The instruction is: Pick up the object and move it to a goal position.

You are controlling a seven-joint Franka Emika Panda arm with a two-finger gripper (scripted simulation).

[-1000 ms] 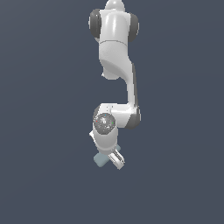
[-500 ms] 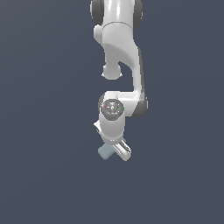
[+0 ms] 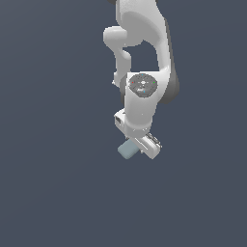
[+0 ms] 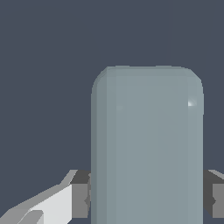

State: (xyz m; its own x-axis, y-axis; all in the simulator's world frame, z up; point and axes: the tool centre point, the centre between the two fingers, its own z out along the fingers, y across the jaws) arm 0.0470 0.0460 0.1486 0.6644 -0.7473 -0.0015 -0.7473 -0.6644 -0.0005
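Clamping the grey-blue block (image 4: pixel 147 144) between its pads, the gripper (image 3: pixel 141 144) seems mid-carry, needing steady transport towards the unseen goal.

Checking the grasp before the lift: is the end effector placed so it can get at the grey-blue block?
Likely yes. The block sits between the end effector's fingers, nothing blocking; contact itself is unclear.

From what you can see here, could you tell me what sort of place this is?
Likely a bare simulated test scene: a flat dark slate surface, a white arm's claw and one small pale grey-blue rounded block.
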